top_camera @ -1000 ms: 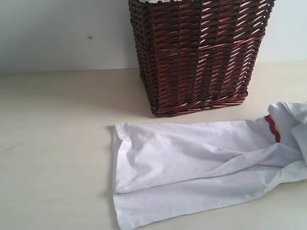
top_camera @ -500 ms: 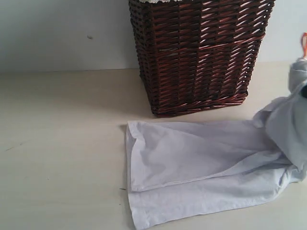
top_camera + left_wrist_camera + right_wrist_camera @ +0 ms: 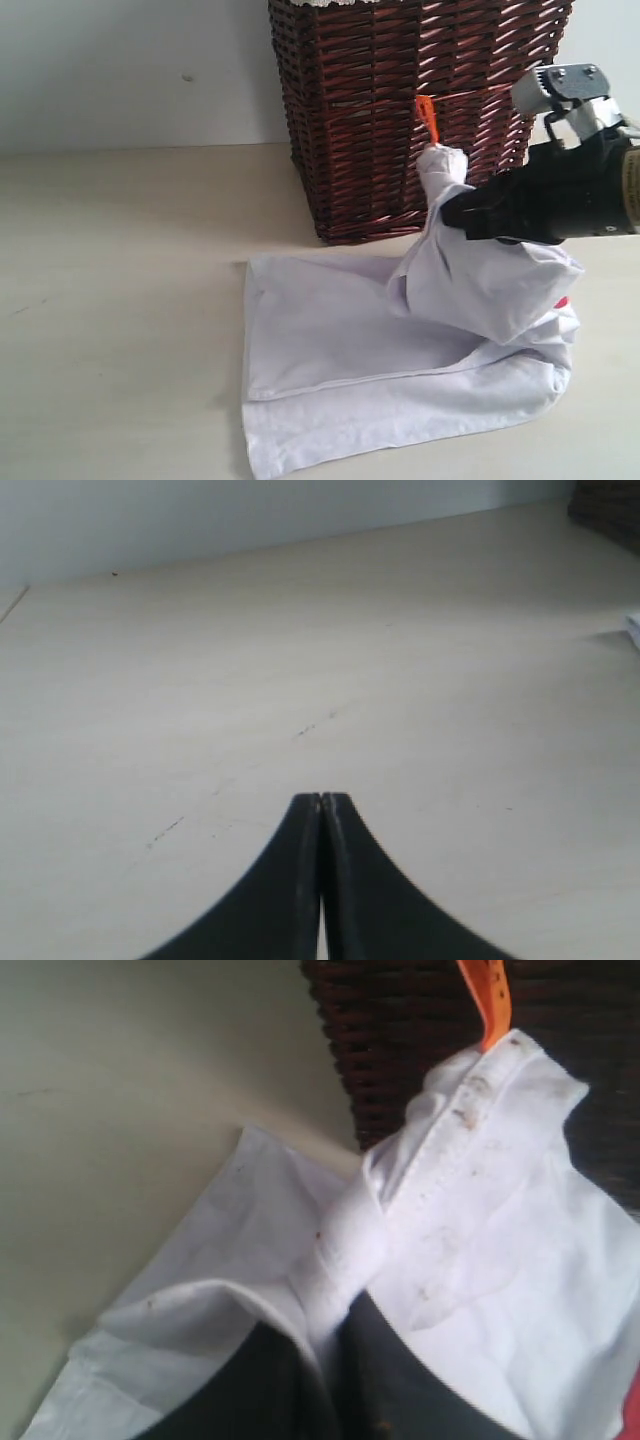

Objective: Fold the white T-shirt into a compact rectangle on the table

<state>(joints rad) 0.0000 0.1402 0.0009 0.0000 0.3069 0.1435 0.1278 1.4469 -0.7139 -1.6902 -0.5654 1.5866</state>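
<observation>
Your right jaws, clamped on a twisted wad of the white T-shirt (image 3: 340, 370) just below its collar (image 3: 441, 163), hold the neck end up in the air in front of the dark wicker basket (image 3: 400, 110). The orange neck tag (image 3: 427, 118) sticks up against the weave. The rest of the garment lies along the bench (image 3: 120, 300), hem end to the left, and a sliver of red print (image 3: 562, 301) shows under the hanging cloth. Your left jaws are pressed together on nothing, over bare bench well away from the shirt. The hazards, as a judgement: the grip is on a bunched twist, not a flat edge, so letting go here would likely drop a crumpled heap instead of a clean fold. The tag and collar hang close enough to the wicker to catch on it if you drift further back. With nothing pinning the hem, the lower layers may be dragged along and skew the rectangle, and thin cotton could slip from so narrow a pinch. Against the frame a second ago, when the neck end was already held up out of view past the right edge, that end is now carried leftward over the shirt's own body. The arm has come into the exterior view, and the hem edge sits a little further left than it did half a second ago.
</observation>
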